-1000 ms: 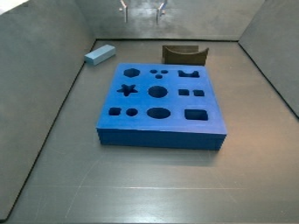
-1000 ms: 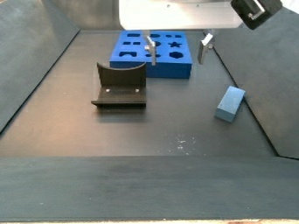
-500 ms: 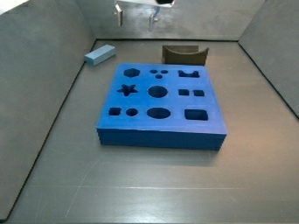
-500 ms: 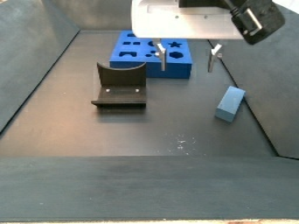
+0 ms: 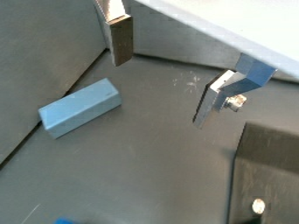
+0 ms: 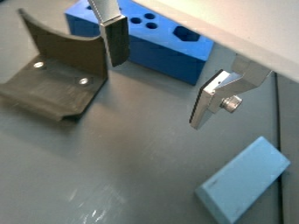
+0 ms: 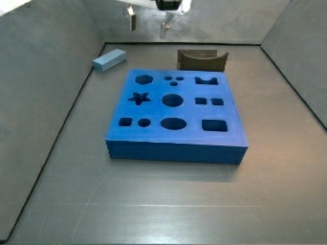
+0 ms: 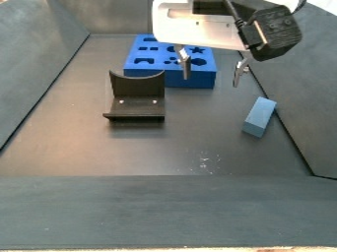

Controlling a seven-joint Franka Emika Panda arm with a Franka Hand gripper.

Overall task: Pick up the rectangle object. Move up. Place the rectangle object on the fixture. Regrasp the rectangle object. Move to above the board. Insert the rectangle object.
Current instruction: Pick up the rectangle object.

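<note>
The rectangle object (image 7: 107, 59) is a small light grey-blue block lying flat on the floor near the side wall; it also shows in a side view (image 8: 259, 116) and in both wrist views (image 5: 79, 107) (image 6: 243, 179). My gripper (image 7: 147, 24) hangs open and empty above the floor, between the block and the fixture (image 7: 202, 59), touching neither. In both wrist views (image 5: 160, 92) (image 6: 158, 93) bare floor lies between the fingers. The dark fixture (image 8: 136, 96) (image 6: 52, 74) stands empty. The blue board (image 7: 173, 115) (image 8: 172, 61) (image 6: 152, 48) lies flat with its cutouts open.
Grey walls ring the floor; the block lies close to one wall (image 7: 64, 48). The back wall (image 7: 179, 19) rises right behind the gripper and the fixture.
My gripper has come lower and shifted sideways toward the block's side of the floor, staying open. The block, fixture and board have not moved.
</note>
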